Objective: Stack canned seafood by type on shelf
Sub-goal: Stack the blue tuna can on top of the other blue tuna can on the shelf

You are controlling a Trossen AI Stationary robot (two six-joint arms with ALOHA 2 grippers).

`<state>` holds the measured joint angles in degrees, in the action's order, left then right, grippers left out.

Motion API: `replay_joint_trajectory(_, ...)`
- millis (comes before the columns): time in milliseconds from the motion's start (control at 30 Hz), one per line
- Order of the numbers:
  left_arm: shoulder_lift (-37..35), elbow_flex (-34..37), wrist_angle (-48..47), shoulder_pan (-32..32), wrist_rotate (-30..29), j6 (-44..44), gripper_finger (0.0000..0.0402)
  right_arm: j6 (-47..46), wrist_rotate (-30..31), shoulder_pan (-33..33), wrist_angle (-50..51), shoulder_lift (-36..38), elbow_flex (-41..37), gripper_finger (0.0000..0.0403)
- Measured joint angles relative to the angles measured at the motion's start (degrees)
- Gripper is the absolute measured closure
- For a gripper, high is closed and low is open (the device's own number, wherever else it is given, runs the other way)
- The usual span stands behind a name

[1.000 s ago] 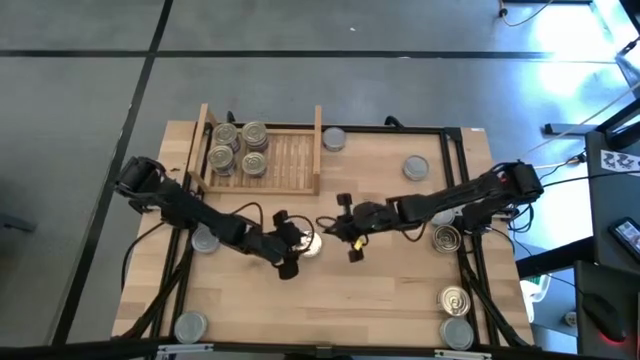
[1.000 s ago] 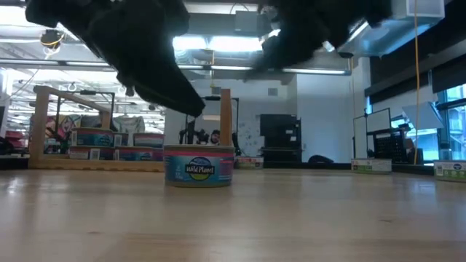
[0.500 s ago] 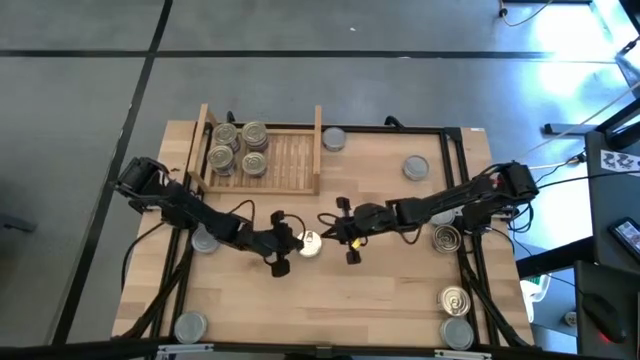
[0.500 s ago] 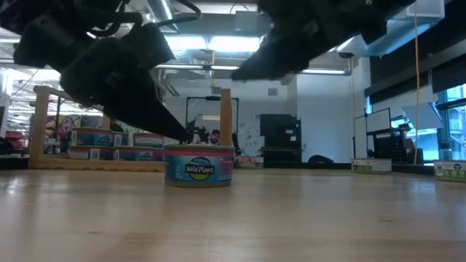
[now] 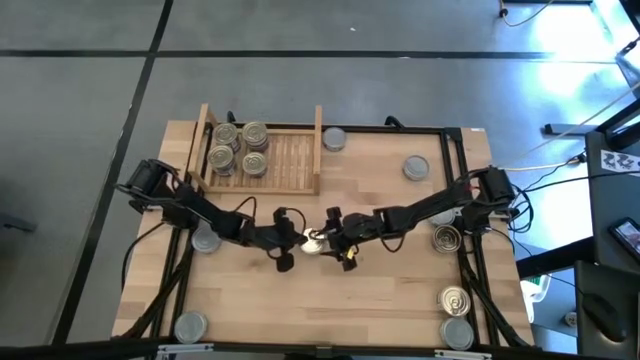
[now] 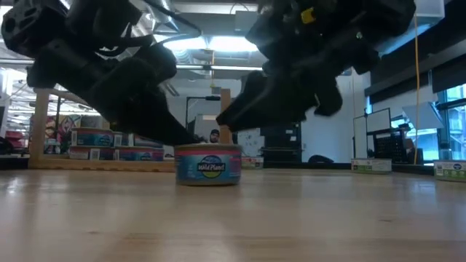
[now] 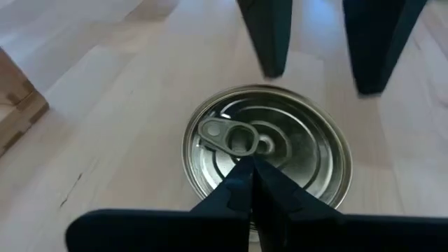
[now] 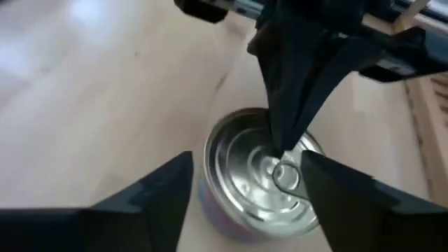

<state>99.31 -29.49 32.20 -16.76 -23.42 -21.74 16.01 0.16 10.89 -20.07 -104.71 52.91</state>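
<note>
A round can [image 5: 313,242] with a shiny pull-tab top stands on its base at the table's middle; its blue label shows in the low view [image 6: 209,166]. My left gripper [image 7: 250,166] is shut, its tips over the can's top. My right gripper [image 8: 246,159] is open, with its fingers above the can and clear of it. The light-wood shelf [image 5: 285,160] stands at the far left and holds several cans [image 5: 238,148] at its left end. My left gripper has its shut fingertips [image 8: 283,155] on the can's top, at the pull tab [image 7: 231,136] near the middle. The fingers slant down from the table's left. The can stands upright on the table.
Loose cans stand about the table: two to the right of the shelf, several along the right edge [image 5: 446,238] [image 5: 455,300], two on the left [image 5: 205,240] [image 5: 190,326]. Bare wood lies along the near edge in the middle.
My left gripper has shut and come down onto the can's top. My right gripper has gone toward the table's left and down to the can, and has opened above it. The can has slid a little toward the table's right, still upright.
</note>
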Motion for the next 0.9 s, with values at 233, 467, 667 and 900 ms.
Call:
replay_joint_trajectory(233,0.57,4.02,7.41,1.65,0.05,-3.96,0.0398,16.09,7.52,2.97,2.39,-1.54,0.01,0.008)
replay_joint_trajectory(467,0.7,4.48,8.72,2.89,1.15,-5.08,0.0399,33.24,20.21,5.25,1.54,-4.0,0.1,0.0075)
replay_joint_trajectory(667,0.78,4.54,9.4,3.09,1.68,-5.01,0.0399,41.02,22.39,4.73,0.59,-7.47,0.9,0.0085)
replay_joint_trajectory(900,0.81,4.61,9.51,3.09,1.66,-5.39,0.0398,44.88,24.59,3.31,4.33,-12.36,6.89,0.0096)
